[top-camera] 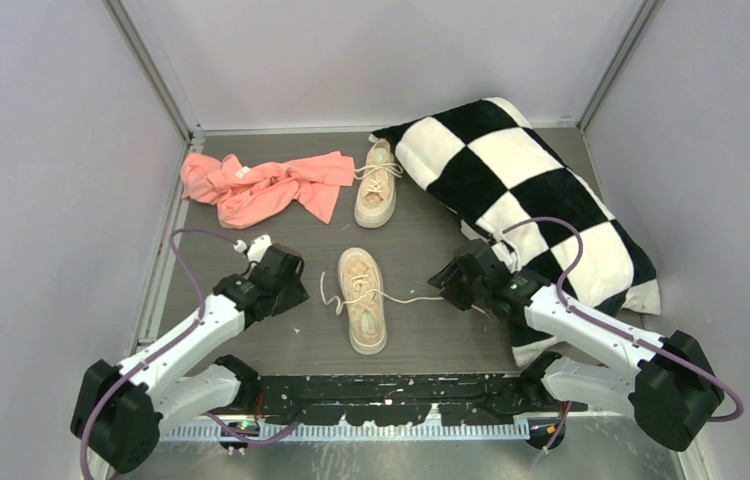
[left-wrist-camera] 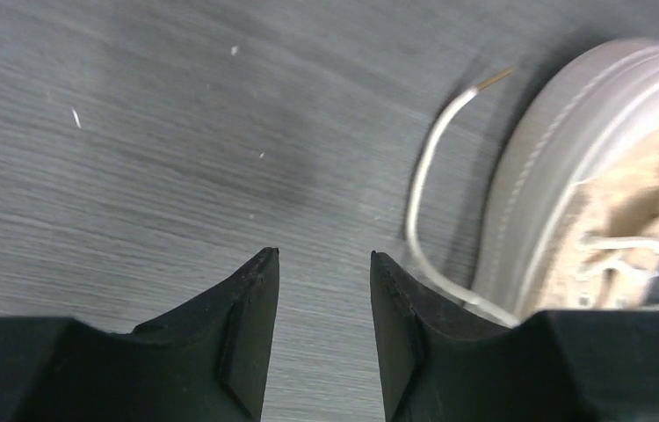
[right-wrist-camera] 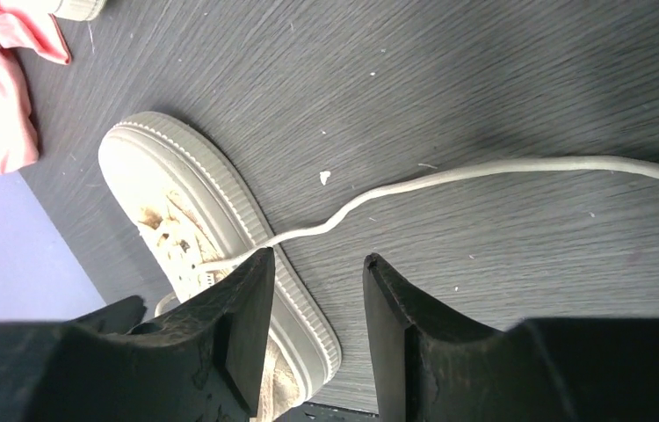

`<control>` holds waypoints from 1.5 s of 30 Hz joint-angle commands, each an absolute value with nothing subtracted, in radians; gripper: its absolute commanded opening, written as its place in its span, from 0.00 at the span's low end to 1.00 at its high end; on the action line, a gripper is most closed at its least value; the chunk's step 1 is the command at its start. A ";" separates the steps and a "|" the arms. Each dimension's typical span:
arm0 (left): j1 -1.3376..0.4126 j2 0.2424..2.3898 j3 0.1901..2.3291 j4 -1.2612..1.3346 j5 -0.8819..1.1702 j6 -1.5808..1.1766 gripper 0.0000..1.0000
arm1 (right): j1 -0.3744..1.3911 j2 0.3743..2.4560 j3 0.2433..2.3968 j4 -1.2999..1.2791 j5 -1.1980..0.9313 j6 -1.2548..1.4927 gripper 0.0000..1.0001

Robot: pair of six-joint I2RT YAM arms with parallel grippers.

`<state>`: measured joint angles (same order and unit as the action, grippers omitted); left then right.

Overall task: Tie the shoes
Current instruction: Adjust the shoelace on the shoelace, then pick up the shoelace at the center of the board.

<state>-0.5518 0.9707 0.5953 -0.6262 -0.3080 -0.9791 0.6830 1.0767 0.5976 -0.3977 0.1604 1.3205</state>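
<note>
Two beige shoes lie on the dark table. The near shoe (top-camera: 363,300) sits between my grippers, one cream lace (top-camera: 329,293) curling off its left side and the other lace (top-camera: 416,297) trailing right. The far shoe (top-camera: 377,183) rests by the pillow. My left gripper (top-camera: 296,287) is just left of the near shoe; in its wrist view the left gripper (left-wrist-camera: 324,264) is open over bare table, with the lace (left-wrist-camera: 420,202) and shoe (left-wrist-camera: 590,167) to its right. My right gripper (right-wrist-camera: 317,264) is open, beside the shoe's sole (right-wrist-camera: 220,189), the lace (right-wrist-camera: 484,169) lying ahead of it.
A pink cloth (top-camera: 266,187) lies at the back left. A black-and-white checkered pillow (top-camera: 531,190) fills the back right, and my right arm (top-camera: 591,330) lies along its near edge. Grey walls enclose the table on three sides.
</note>
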 commanded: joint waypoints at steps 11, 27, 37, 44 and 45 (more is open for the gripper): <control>-0.546 1.205 0.639 -0.338 -0.215 -0.915 0.50 | 0.780 1.024 0.765 -0.585 0.366 1.159 0.48; -0.546 1.477 0.691 -0.252 -0.242 -0.840 0.20 | 0.783 0.988 0.750 -0.918 0.533 1.438 0.57; -0.530 1.172 0.753 -0.435 -0.339 -0.739 0.01 | 0.646 1.071 0.699 -0.786 0.379 1.440 0.57; -0.523 0.989 0.743 -0.489 -0.304 -0.723 0.00 | 0.574 1.206 0.619 -0.625 0.229 1.583 0.54; -0.523 0.983 0.742 -0.496 -0.296 -0.728 0.00 | 0.574 1.226 0.620 -0.622 0.232 1.590 0.54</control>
